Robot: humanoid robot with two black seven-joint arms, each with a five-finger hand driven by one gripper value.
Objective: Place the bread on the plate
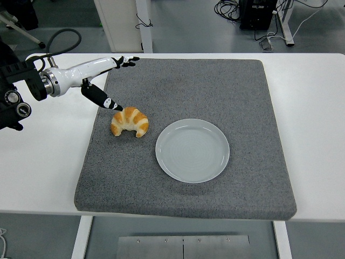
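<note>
Bread: the golden curved croissant [129, 122] lies sideways, just left of the round pale plate [192, 150].
Your left hand [105, 81]: up-left of the croissant, fingers [127, 61] spread, thumb still well above it.
</note>
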